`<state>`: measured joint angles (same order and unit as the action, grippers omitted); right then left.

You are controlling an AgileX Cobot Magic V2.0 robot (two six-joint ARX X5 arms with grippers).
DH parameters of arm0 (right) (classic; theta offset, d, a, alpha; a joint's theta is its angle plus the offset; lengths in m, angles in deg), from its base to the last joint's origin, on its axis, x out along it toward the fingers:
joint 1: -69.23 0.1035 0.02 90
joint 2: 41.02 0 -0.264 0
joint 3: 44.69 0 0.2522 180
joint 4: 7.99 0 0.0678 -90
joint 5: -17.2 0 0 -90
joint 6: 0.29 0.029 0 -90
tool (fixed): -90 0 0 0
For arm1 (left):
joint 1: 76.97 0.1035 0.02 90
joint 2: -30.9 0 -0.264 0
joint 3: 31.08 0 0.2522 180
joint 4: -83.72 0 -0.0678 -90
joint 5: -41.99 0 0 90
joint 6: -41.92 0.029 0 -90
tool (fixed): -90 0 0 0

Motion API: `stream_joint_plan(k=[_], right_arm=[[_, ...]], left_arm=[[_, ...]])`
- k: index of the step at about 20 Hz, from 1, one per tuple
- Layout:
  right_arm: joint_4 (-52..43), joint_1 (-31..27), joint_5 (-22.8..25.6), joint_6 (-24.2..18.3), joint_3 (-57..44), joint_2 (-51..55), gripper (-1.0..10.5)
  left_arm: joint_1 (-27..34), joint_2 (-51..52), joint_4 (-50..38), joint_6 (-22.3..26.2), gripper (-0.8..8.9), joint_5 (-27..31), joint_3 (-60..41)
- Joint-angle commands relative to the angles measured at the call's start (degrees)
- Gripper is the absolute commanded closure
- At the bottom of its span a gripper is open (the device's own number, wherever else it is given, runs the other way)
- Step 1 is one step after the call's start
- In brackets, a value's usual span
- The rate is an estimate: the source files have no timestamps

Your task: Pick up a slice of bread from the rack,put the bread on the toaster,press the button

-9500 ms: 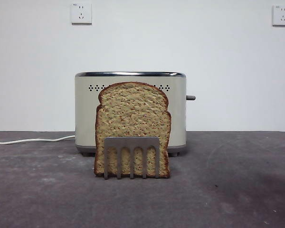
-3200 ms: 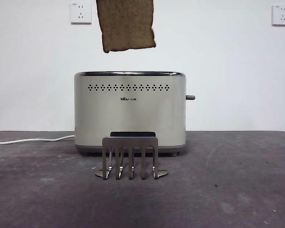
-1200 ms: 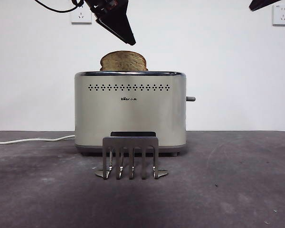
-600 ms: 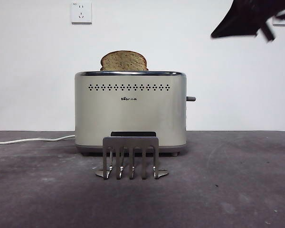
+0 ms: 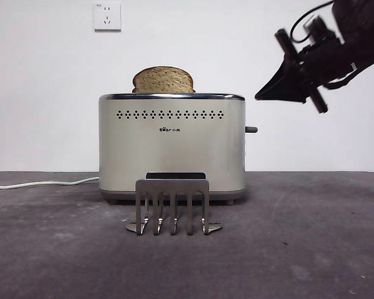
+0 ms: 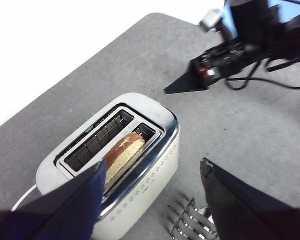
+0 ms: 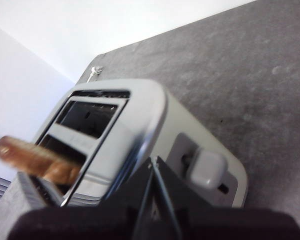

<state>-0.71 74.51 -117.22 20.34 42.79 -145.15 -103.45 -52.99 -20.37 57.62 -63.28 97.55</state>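
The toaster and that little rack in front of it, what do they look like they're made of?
The toaster: cream-beige body with a satin sheen, probably painted metal or plastic; its top rim is mirror-bright, likely chrome. The rack: dull grey with a brushed look and thin flat prongs, most likely brushed steel or aluminium.

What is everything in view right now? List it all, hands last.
slice of bread: one, tan with brown crust, standing in the toaster's front slot, top showing.
toaster: one, cream with chrome rim, mid-table.
button: one, dark grey, on the toaster's narrow side.
rack: one, brushed metal, in front of the toaster.
cord: one, white, on the table.
wall socket: one, white.
right hand: black, shut, above the button.
left hand: black, open, above the toaster.
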Motion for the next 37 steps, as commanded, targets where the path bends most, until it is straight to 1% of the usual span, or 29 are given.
stream_joint_plan(k=[1, 6, 7, 14, 18, 19, 21, 23, 26, 27, 37], right_arm=[[-0.74, 0.17, -0.26, 1.88, 2.01, -2.67, 9.6], [-0.83, 0.68, 0.07, 1.79, 3.45, -5.79, 9.6], [-0.81, 0.79, 0.96, 1.53, 3.45, -6.34, 9.6], [-0.79, 1.33, 1.55, 0.31, 3.45, -9.64, 9.6], [-0.04, 1.66, 2.93, -0.2, 3.45, -11.21, 9.6], [0.79, 1.68, 3.1, -1.18, 3.45, -11.67, 9.6], [3.63, 2.08, 5.33, -3.72, 3.45, -12.46, 9.6], [6.16, 2.1, 5.99, -5.95, 3.45, -13.51, 9.6], [8.46, 2.08, 8.11, -6.29, 3.45, -15.43, 9.6], [8.79, 2.1, 8.5, -7.06, 3.45, -15.89, 9.6], [9.79, 2.36, 8.55, -7.43, 3.45, -16.02, 9.6]], left_arm=[[-0.17, 0.83, 1.18, -1.22, 4.91, -0.22, -0.37], [-0.17, 1.64, 3.08, -1.2, 4.91, -0.24, -0.37], [-0.17, 1.62, 3.21, -1.2, 4.92, -0.24, -0.37], [-0.2, 1.62, 3.13, -1.22, 4.98, -0.24, -0.37], [-0.17, 1.62, 3.28, -1.22, 4.99, -0.22, -0.37], [-0.17, 1.62, 3.32, -1.22, 4.98, -0.22, -0.37], [-0.17, 1.62, 3.3, -1.2, 4.98, -0.22, -0.37], [-0.17, 1.62, 3.28, -1.2, 4.99, -0.22, -0.37], [-0.17, 1.62, 3.34, -1.2, 4.99, -0.24, -0.37], [-0.17, 1.62, 3.52, -1.2, 4.98, -0.22, -0.37], [-0.17, 1.62, 3.56, -1.2, 4.99, -0.2, -0.37]])
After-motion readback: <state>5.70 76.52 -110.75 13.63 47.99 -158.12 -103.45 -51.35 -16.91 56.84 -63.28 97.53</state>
